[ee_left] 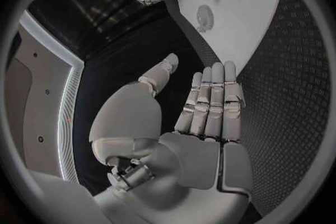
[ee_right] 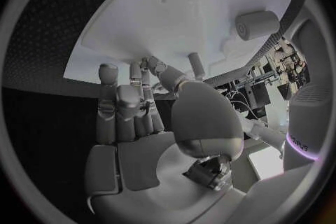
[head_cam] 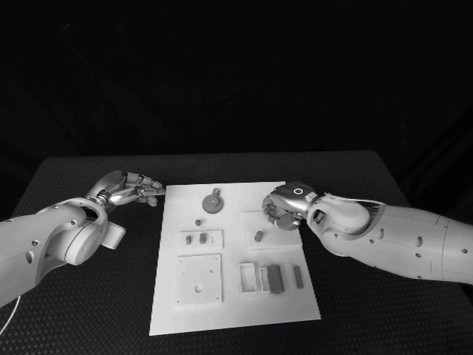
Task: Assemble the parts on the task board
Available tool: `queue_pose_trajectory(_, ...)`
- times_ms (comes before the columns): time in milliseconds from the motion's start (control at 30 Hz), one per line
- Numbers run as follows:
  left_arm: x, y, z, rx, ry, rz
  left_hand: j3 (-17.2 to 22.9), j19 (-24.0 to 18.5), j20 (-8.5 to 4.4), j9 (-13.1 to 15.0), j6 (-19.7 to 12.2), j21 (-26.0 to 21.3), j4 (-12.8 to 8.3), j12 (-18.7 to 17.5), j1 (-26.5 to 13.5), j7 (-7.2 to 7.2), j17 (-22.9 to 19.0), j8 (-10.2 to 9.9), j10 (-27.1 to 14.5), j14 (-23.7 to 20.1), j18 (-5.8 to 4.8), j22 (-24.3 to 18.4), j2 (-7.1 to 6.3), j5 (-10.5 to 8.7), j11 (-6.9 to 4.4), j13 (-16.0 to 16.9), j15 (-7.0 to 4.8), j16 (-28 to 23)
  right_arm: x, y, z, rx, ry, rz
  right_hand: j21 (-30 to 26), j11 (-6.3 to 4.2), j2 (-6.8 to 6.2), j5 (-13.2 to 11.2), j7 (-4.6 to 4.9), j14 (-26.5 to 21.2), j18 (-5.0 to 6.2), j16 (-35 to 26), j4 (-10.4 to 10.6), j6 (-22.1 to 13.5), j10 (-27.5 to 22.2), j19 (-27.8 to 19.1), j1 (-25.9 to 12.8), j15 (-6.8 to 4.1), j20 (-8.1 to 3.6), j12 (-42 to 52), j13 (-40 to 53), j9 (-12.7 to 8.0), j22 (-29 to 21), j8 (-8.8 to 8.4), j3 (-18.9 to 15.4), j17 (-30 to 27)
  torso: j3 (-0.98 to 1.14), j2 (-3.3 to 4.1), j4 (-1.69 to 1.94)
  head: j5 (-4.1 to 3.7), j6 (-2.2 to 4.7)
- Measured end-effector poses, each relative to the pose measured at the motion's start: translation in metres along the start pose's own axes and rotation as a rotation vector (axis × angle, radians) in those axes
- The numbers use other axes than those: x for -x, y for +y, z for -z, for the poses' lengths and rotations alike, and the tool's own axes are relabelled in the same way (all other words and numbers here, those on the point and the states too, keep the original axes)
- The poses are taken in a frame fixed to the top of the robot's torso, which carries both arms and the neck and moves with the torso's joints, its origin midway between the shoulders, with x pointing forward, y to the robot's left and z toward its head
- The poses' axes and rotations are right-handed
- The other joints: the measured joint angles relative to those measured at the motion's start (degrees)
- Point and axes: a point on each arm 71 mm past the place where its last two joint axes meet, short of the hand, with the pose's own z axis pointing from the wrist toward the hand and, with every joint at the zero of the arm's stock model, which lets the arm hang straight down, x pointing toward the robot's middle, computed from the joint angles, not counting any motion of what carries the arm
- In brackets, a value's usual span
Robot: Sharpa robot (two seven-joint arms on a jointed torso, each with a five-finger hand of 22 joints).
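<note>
the right hand (head_cam: 284,205) hides part of the task board (head_cam: 236,296).

I see the task board (head_cam: 236,296) lying mid-table (head_cam: 87,310). On the board, a round part (head_cam: 213,201) sits at the far end, two small parts (head_cam: 202,239) left of centre, and parts lying flat near right. My left hand (head_cam: 130,188) hovers beside the board's far-left corner; my right hand (head_cam: 284,205) is over its far-right area.

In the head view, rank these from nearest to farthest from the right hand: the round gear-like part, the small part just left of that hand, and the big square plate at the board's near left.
From the right hand:
1. Small part, just beside it, mid-board.
2. Round gear-like part, across the board at its far side.
3. Big square plate, near left corner of the task board.
</note>
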Motion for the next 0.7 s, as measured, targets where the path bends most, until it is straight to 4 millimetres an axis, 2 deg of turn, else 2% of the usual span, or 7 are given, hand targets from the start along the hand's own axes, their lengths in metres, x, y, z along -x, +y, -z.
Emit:
queue_pose_trajectory(400, 0.0007, 0.0005, 0.0001, 0.002, -0.001, 0.0, 0.0, 0.0, 0.0, 0.0, 0.0, 0.0, 0.0, 0.0, 0.0, 0.0, 0.1, 0.0, 0.0, 0.0, -0.02, 0.0, 0.0, 0.0, 0.0, 0.0, 0.0, 0.0, -0.0002, -0.0002, 0.0003, 0.001, 0.0, 0.005, 0.0, -0.31, 0.22, 0.0, -0.31, -0.1, 0.01, 0.0, -0.1, 0.7, 0.3, 0.0, 0.2, -0.08, 0.01, 0.2, 0.6, 0.1, 0.0, 0.25, -0.1, 0.0, 0.03, 0.01, -0.02, -0.16, -0.14)
queue_pose_trajectory(467, 0.0008, 0.0005, 0.0001, 0.002, -0.001, 0.0, 0.0, 0.0, 0.0, 0.0, 0.0, 0.0, 0.0, 0.0, 0.0, 0.0, 0.1, 0.0, 0.0, 0.0, -0.03, 0.0, 0.0, 0.0, 0.0, -0.1, 0.0, -0.2, -0.0002, -0.0003, 0.0003, 0.001, 0.001, 0.006, 0.0, -0.51, 0.22, -0.1, -0.21, -0.1, 0.02, 0.0, -0.1, 1.0, 0.5, 0.0, 0.2, -0.5, 0.02, 0.2, 0.6, 0.1, 0.0, 0.25, -0.1, 0.0, 0.03, 0.01, -0.02, -0.21, -0.19)
queue_pose_trajectory(700, 0.0011, 0.0008, 0.0001, 0.004, -0.002, 0.0, 0.0, 0.0, 0.0, 0.0, 0.0, 0.0, 0.0, 0.0, 0.0, 0.0, 0.3, 0.0, 0.0, 0.0, -0.04, 0.0, 0.0, 0.0, 0.0, -0.1, 0.0, -0.2, -0.0003, 0.0002, 0.0001, 0.003, 0.0, 0.012, 0.0, -0.59, 0.45, 0.0, -0.39, -0.1, 0.05, 0.0, -0.1, 1.2, 0.6, 0.0, 0.5, -0.53, 0.01, 0.2, 0.8, 0.2, 0.0, 0.25, -0.1, -0.1, 0.04, 0.01, -0.02, -0.31, -0.32)
